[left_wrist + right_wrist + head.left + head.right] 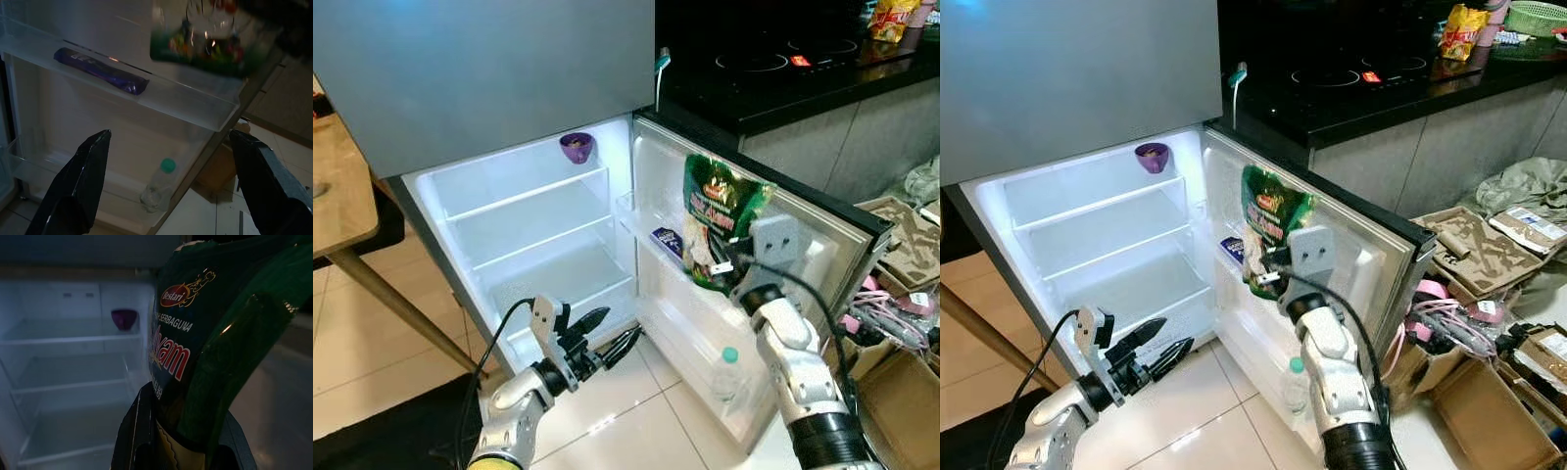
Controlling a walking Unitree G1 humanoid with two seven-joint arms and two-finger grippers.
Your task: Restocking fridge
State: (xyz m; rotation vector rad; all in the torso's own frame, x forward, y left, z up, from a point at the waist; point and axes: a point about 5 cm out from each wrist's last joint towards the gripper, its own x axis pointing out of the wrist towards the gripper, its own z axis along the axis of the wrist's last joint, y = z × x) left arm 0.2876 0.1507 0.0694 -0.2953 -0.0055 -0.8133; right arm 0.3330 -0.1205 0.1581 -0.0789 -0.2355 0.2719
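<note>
The small fridge point(431, 186) stands open, its door point(803, 245) swung to the right. My right gripper point(729, 272) is shut on a green food packet point(720, 220), held upright against the inside of the door above the upper door shelf. The same green packet point(205, 333) looms close in the right wrist view. A purple chocolate bar point(668, 241) lies on that door shelf. A clear bottle with a green cap point(728, 372) stands in the bottom door shelf. My left gripper point(607, 333) is open, low near the fridge's bottom front edge, with nothing between its fingers point(78, 186).
A purple cup point(576, 147) sits on the top fridge shelf. A wooden table point(337, 186) stands to the left. A black countertop with a stove point(783, 59) runs behind the door. Cardboard boxes and clutter point(901, 255) lie on the right floor.
</note>
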